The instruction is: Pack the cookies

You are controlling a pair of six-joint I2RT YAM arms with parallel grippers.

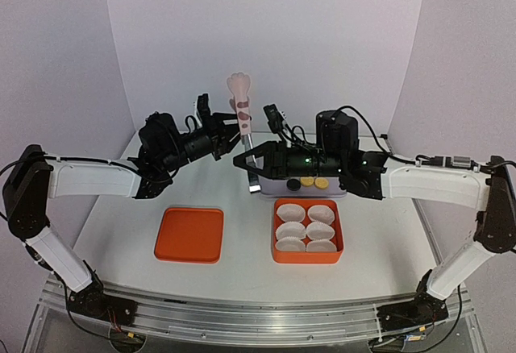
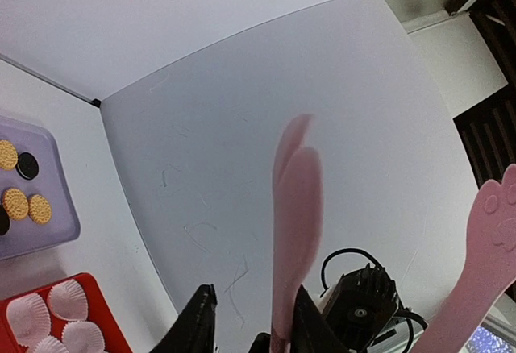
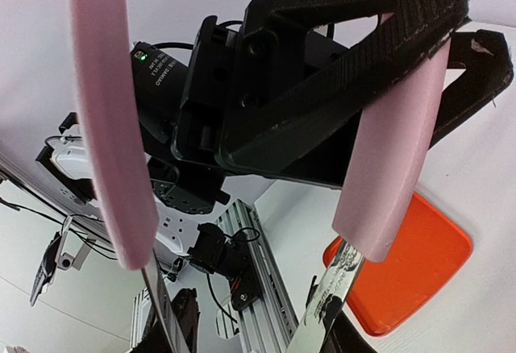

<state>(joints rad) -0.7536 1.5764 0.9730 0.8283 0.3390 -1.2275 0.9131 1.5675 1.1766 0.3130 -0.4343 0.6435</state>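
The cookies point(image 1: 308, 183), dark and golden discs, lie on a lavender tray point(image 1: 278, 185) behind the red box; they also show in the left wrist view point(image 2: 14, 202). Tongs point(image 1: 242, 115) with pink paw-shaped tips stand upright between the two arms. My right gripper point(image 1: 251, 160) is shut on the tongs' metal arms point(image 3: 343, 288), one blade against each finger point(image 3: 179, 325). My left gripper point(image 2: 250, 296) is open. One pink tong arm point(image 2: 297, 208) rests against its right finger point(image 2: 310, 321), with a gap to the other.
A red box point(image 1: 307, 255) holding several white paper liners sits at front right. Its orange lid point(image 1: 190, 234) lies flat at front left, also in the right wrist view point(image 3: 403, 264). White walls enclose the table on three sides.
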